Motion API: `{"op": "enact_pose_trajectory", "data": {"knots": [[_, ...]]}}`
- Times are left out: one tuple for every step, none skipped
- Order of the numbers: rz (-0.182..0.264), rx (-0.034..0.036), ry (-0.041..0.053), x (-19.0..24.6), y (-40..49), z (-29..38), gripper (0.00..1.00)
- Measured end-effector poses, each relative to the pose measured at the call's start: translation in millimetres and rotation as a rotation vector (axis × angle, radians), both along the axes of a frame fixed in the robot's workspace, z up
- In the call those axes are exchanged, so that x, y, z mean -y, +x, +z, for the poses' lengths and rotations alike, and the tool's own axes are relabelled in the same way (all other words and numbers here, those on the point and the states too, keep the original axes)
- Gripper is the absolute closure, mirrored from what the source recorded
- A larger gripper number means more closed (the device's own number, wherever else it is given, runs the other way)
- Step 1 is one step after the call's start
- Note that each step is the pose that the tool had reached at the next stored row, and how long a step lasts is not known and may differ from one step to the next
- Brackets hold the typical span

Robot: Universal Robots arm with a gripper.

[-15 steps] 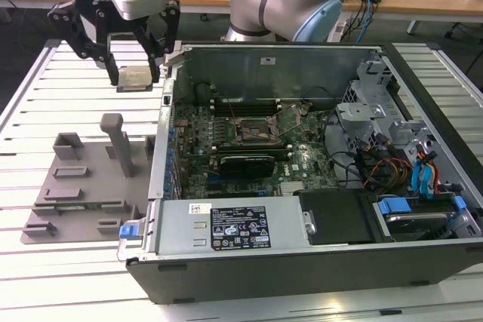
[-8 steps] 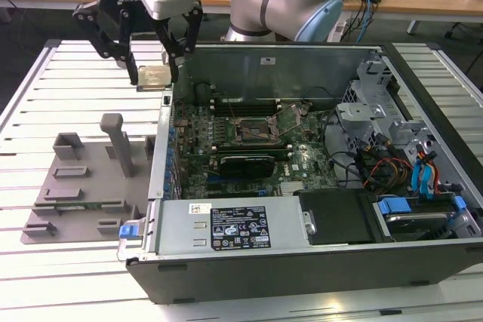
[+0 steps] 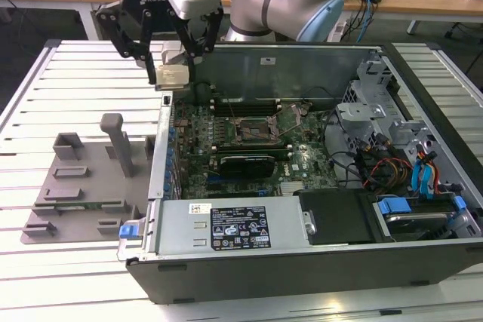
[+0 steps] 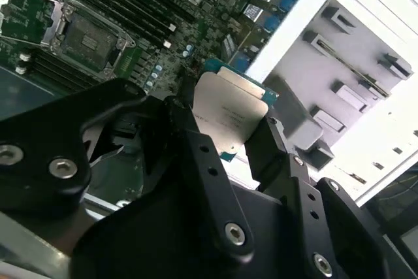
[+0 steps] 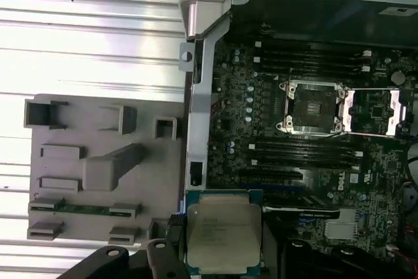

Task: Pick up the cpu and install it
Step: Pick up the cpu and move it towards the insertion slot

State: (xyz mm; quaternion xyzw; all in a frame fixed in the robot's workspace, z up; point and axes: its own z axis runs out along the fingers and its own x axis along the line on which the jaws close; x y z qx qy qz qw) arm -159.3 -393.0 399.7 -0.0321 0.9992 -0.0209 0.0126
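Note:
The cpu (image 3: 172,75), a thin square chip with a silver-grey metal top, hangs in the air over the exterior view's left wall of the open computer case. My gripper (image 3: 172,78) is shut on it, a black finger on each of two opposite edges. Both wrist views show the cpu (image 4: 228,110) (image 5: 222,232) flat between the fingers (image 4: 196,155), with the gripper (image 4: 228,130) (image 5: 222,256) around it. The open motherboard socket (image 3: 253,127) (image 4: 88,37) (image 5: 312,107) lies inside the case, well apart from the chip, its metal load frame swung open.
The grey plastic tray fixture (image 3: 83,186) (image 5: 98,168) with its upright posts sits on the slatted table at the exterior view's left of the case. Inside the case are memory slots, a card (image 3: 245,164), a power supply (image 3: 234,228), cables and drive bays (image 3: 423,171).

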Motion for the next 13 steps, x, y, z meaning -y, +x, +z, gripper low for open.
{"op": "enact_pose_trajectory", "data": {"knots": [[0.000, 0.0000, 0.0000, -1.0, 6.5, 0.0, 0.45], [0.000, 0.0000, 0.0001, -2.2, 12.3, -0.1, 0.45], [0.000, 0.0000, 0.0000, -3.5, 17.2, -0.2, 0.45], [0.000, -0.0002, -0.0004, -4.8, 21.2, -0.4, 0.45], [0.000, -0.0002, -0.0010, -5.8, 24.3, -0.6, 0.45], [0.000, -0.0003, -0.0034, -7.8, 30.3, -1.3, 0.45], [0.000, -0.0007, -0.0083, -11.2, 43.6, -3.8, 0.45], [0.000, -0.0009, -0.0123, -16.1, 55.9, -8.1, 0.45], [0.000, -0.0009, -0.0128, -17.1, 58.5, -9.0, 0.45], [0.000, -0.0010, -0.0131, -17.8, 60.2, -9.6, 0.45], [0.000, -0.0010, -0.0133, -18.0, 60.9, -9.9, 0.45], [0.000, -0.0009, -0.0134, -18.3, 61.9, -10.4, 0.45], [0.000, -0.0010, -0.0136, -18.6, 63.0, -10.8, 0.45]]}}
